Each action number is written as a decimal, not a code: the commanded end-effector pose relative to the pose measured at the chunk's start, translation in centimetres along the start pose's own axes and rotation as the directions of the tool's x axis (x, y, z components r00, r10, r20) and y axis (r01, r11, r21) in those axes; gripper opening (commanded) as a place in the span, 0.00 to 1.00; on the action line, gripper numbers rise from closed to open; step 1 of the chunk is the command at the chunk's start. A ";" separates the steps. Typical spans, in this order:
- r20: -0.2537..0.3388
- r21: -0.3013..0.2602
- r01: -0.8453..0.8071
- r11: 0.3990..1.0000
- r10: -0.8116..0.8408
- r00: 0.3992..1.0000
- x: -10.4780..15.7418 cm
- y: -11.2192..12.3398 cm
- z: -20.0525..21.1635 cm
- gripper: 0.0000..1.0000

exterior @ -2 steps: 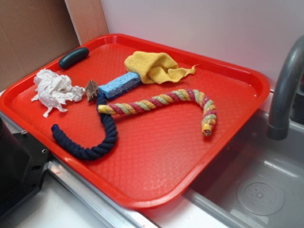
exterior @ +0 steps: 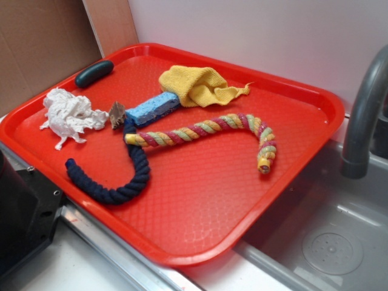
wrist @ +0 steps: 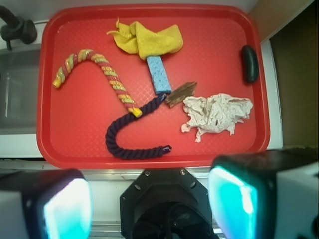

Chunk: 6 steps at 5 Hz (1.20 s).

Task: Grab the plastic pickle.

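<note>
The plastic pickle [wrist: 249, 63] lies at the red tray's [wrist: 79, 149] edge, apart from the crumpled paper [wrist: 217, 113]. Your gripper [wrist: 154, 199] hangs spread wide, holding nothing. Expect a light, rigid, slippery capsule — pinch it across its middle, not its rounded ends.

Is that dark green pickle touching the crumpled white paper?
No, the pickle lies alone by the tray's edge, with bare red tray between it and the paper.
</note>
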<state>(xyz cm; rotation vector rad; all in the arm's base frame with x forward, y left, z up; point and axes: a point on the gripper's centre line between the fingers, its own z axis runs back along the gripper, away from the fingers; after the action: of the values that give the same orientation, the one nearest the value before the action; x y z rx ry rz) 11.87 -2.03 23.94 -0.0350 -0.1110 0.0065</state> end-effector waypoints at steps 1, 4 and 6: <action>0.045 0.087 -0.024 0.996 0.020 0.999 6.4 7.0 -7.2 1.00; 0.111 0.068 -0.168 0.983 0.160 0.981 9.2 10.2 -9.2 1.00; 0.119 0.113 -0.186 0.976 0.173 0.978 9.4 11.6 -9.9 1.00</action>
<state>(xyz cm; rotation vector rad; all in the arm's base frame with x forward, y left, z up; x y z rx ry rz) 22.21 8.48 13.39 0.0726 -0.1735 0.1916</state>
